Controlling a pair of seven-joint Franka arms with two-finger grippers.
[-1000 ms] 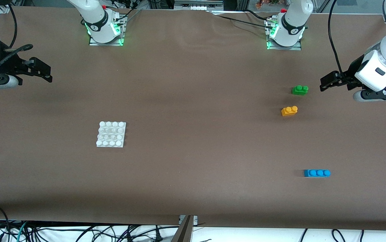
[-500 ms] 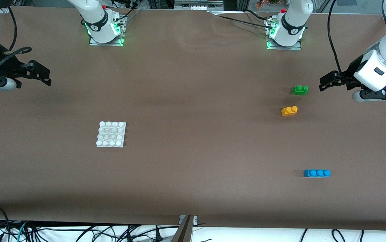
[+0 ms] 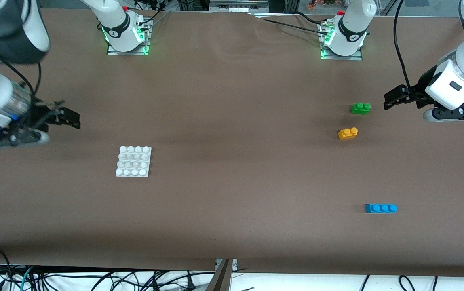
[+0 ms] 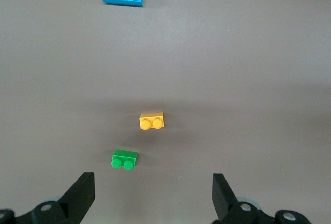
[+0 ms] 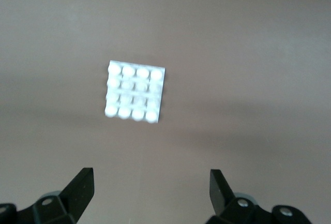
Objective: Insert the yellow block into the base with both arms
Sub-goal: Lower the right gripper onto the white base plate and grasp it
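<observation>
The yellow block (image 3: 348, 133) lies on the brown table toward the left arm's end, studs up; the left wrist view shows this yellow block (image 4: 152, 122) too. My left gripper (image 3: 393, 99) hangs open and empty over bare table beside the green brick, and its fingers (image 4: 80, 195) hold nothing. The white studded base (image 3: 133, 161) lies flat toward the right arm's end. Open and empty, my right gripper (image 3: 70, 119) hovers over bare table a little off the base. In the right wrist view the base (image 5: 135, 91) lies well ahead of that gripper (image 5: 151, 188).
A green two-stud brick (image 3: 360, 108) sits just farther from the front camera than the yellow block. A blue three-stud brick (image 3: 381, 208) lies nearer to the camera. Cables trail along the table's front edge.
My right arm has swung in over the table, its gripper now closer to the base. The left arm has hardly moved. No brick has shifted.
</observation>
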